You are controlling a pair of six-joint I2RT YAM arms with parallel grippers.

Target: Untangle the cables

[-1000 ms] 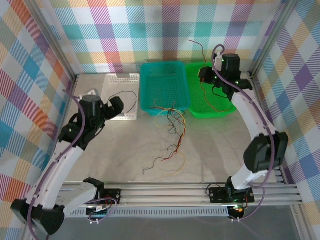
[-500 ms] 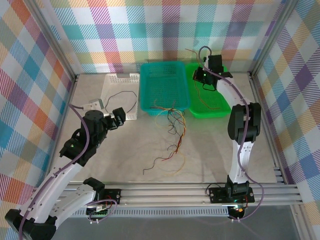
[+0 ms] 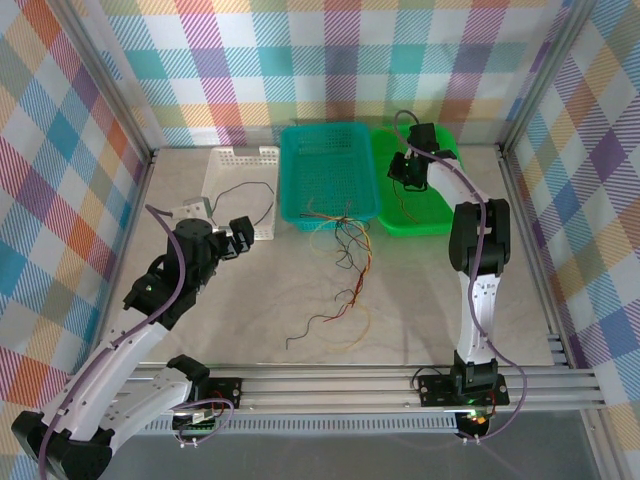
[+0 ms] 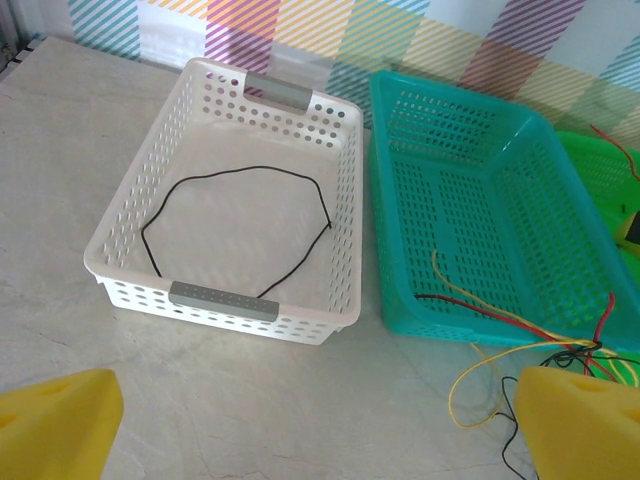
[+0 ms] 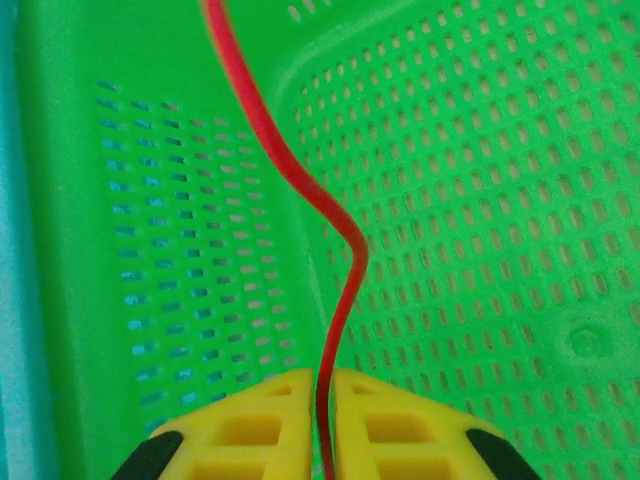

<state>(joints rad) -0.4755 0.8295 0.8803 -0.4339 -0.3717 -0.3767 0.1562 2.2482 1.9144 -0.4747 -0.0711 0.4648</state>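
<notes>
The cables (image 3: pixel 345 255) lie as a tangle of red, yellow, orange and black wires on the table, spilling from the front edge of the teal basket (image 3: pixel 330 160). One black cable (image 4: pixel 240 172) lies alone in the white basket (image 4: pixel 130 215). My right gripper (image 5: pixel 325 400) is down inside the green basket (image 5: pixel 480 200), its yellow pads pinched on a red cable (image 5: pixel 300 180) that runs up and away from them. My left gripper (image 4: pixel 320 425) hangs wide open over bare table in front of the white basket, holding nothing, with the tangle (image 4: pixel 540 345) just to its right.
The white basket (image 3: pixel 235 158), teal basket and green basket (image 3: pixel 440 215) stand side by side along the back wall. Checked walls and metal frame posts enclose the table. The aluminium rail (image 3: pixel 340 385) with both arm bases runs along the near edge.
My right arm has dropped into the green basket with the red cable. My left arm has shifted slightly, its gripper still open.
</notes>
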